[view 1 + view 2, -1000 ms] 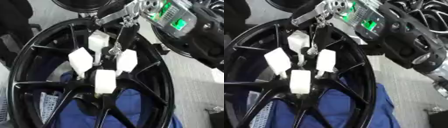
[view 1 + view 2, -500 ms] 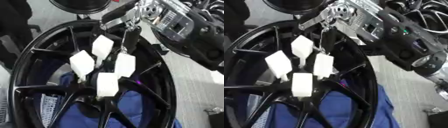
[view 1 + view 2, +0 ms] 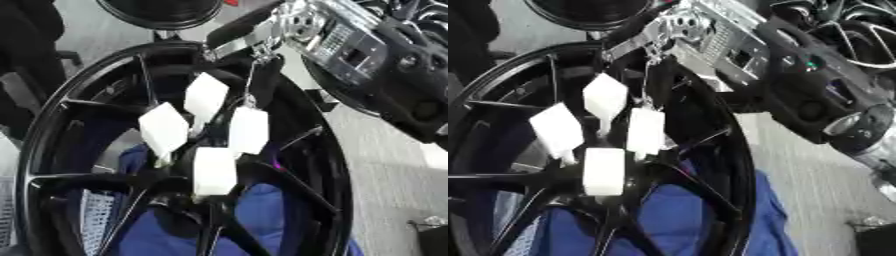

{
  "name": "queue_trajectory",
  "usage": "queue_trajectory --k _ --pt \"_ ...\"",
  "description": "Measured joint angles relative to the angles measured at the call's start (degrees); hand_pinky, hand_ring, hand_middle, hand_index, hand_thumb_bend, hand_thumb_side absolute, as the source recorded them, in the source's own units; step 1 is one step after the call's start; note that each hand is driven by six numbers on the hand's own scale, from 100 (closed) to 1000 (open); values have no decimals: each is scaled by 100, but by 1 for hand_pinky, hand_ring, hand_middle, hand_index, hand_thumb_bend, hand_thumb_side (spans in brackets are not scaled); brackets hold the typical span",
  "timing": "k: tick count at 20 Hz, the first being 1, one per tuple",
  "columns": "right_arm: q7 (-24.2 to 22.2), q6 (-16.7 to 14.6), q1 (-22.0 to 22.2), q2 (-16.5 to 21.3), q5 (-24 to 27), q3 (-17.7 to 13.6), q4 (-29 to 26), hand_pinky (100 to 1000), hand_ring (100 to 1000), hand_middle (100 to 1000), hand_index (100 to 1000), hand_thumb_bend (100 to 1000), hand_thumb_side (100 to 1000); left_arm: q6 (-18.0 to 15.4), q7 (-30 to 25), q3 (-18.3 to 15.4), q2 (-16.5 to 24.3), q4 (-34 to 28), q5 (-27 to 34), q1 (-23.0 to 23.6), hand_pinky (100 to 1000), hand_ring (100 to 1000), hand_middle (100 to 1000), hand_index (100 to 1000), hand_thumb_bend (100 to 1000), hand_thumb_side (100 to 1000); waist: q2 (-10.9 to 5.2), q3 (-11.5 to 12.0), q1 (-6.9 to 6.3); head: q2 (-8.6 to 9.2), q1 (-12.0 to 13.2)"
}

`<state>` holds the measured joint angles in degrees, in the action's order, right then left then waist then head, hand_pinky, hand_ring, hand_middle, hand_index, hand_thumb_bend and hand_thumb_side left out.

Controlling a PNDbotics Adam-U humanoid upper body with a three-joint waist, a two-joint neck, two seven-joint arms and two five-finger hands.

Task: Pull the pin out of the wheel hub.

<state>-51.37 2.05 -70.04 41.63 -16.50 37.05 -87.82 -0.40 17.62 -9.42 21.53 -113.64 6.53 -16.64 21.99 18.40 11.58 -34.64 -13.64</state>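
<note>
Black wheel hub point(image 3: 175, 150), frame centre, carrying four white pins point(image 3: 214, 171); right hand point(image 3: 258, 75), upper centre, fingers pinched on the right-side pin point(image 3: 248, 130), seemingly still seated; extraction pending; left hand unseen.

Soft motion blur throughout, bright even light, white blocks point(image 3: 206, 96) overexposed

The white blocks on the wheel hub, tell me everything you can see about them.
Four white blocks cluster at the centre of the black wheel, where the spokes meet. They look like plain matt rectangular pieces, each tilted a little differently: one upper, one left, one right, one lower. The robot's right hand reaches down from the upper right, its dark fingers at the top edge of the right block. Whether it grips that block cannot be told. Blue cloth shows behind the spokes.
</note>
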Motion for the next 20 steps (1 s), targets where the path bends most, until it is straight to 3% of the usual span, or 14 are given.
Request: queue_trajectory --k 1,2,3,7,13,20 --pt "39 40 0 -1 46 0 0 903 797 570 713 291 100 4 -4 0 0 0 -1 1 784 613 612 809 113 477 0 -1 0 0 0" --pt "77 80 -3 0 84 -11 -1 904 801 581 722 298 100 7 -7 0 -1 0 -3 2 784 613 612 809 113 477 0 -8 0 0 0" --pt "102 114 -9 0 118 -26 -7 910 829 674 791 357 100 12 -12 -1 -2 0 -5 2 784 613 611 809 114 477 0 -11 0 0 0" --pt "23 153 -65 -1 176 -35 -69 921 859 773 841 407 100 19 -19 -3 -23 0 -7 6 784 613 611 810 117 476 -12 -23 2 -1 0" --pt "-51 99 -79 -2 175 27 -68 924 871 801 876 486 100 19 -18 -34 -42 0 -7 40 785 613 612 810 124 473 -70 -55 2 -8 5" --pt "-66 137 -86 -14 175 81 -65 920 860 781 868 475 100 19 -18 -39 -43 0 -7 50 786 614 612 810 127 475 -113 -69 3 -34 9"
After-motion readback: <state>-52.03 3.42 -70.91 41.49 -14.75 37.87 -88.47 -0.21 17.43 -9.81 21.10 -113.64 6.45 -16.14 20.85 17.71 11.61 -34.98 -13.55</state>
